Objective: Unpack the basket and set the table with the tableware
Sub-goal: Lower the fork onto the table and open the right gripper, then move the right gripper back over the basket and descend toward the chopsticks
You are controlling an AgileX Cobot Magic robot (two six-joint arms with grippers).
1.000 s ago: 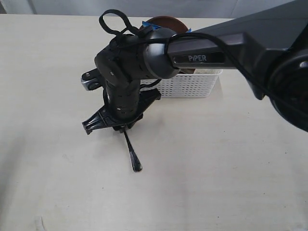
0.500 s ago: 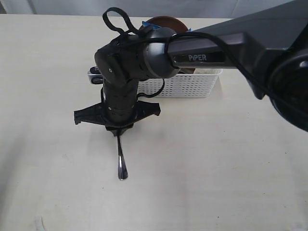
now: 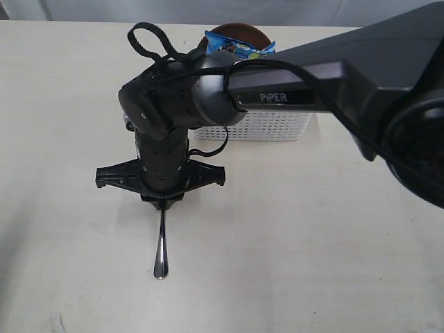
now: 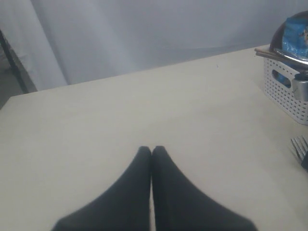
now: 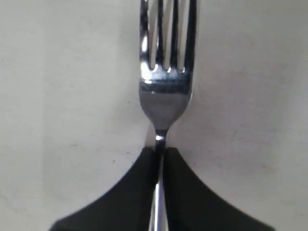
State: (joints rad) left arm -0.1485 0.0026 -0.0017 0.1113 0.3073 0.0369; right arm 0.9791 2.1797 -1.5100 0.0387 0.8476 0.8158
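Setting out from the table (image 3: 312, 263), with the basket (image 3: 270, 126) behind the arm, the left gripper (image 4: 152, 153) is seen pressed together and empty, the right gripper (image 5: 159, 151) pinched on the neck of the fork (image 5: 166, 91), its handle low over the table (contact cannot be told); the fork is best laid flat before the jaws are parted

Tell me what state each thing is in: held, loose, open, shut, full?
fork, gripped at its neck, over the table
right gripper, shut on the fork
left gripper, shut, empty
basket, holding a chips bag and a brown plate
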